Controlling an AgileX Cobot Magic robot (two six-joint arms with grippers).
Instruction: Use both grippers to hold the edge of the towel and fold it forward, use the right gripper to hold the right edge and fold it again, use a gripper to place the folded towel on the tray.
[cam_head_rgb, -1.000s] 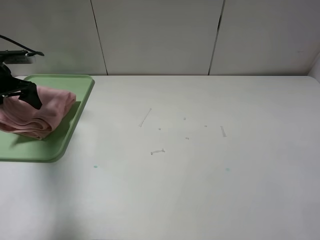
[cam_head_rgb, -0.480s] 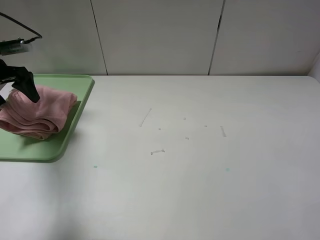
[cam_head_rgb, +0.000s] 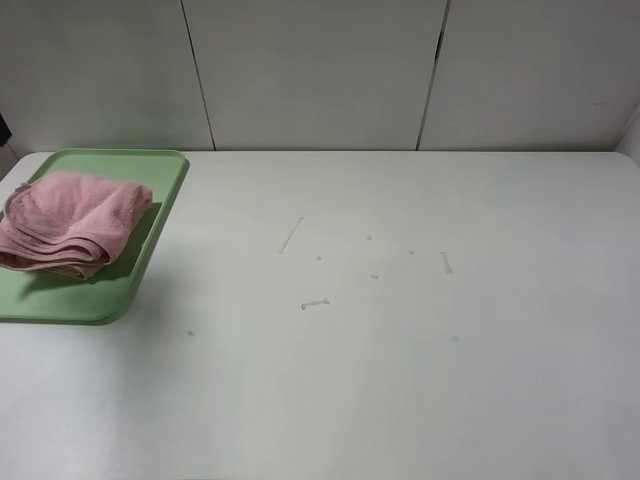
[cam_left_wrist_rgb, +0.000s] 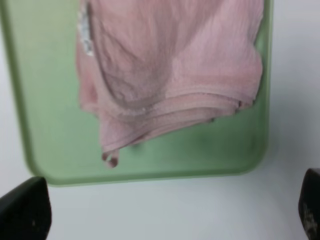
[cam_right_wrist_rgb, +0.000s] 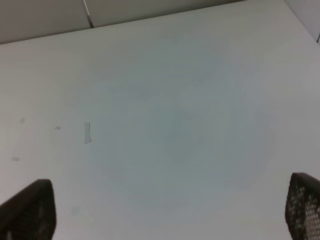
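The folded pink towel (cam_head_rgb: 68, 222) lies loosely bunched on the light-green tray (cam_head_rgb: 140, 260) at the table's far left. Only a small black bit of my left arm shows in the exterior high view, at the left edge. From above, the left wrist view takes in the towel (cam_left_wrist_rgb: 170, 75) on the tray (cam_left_wrist_rgb: 50, 115), with my left gripper (cam_left_wrist_rgb: 167, 212) open well clear of it; only its two black fingertips (cam_left_wrist_rgb: 25, 210) show at the frame's corners. My right gripper (cam_right_wrist_rgb: 167, 210) is open too, over bare white table with nothing between its fingertips (cam_right_wrist_rgb: 27, 210).
The white table (cam_head_rgb: 400, 330) carries a few small scuffs and tape marks (cam_head_rgb: 315, 303) near its middle. A panelled grey wall (cam_head_rgb: 320, 70) runs along the back edge.
My left gripper has let go of the towel, lifted off it and almost left the exterior high view. The towel has settled flatter on the tray.
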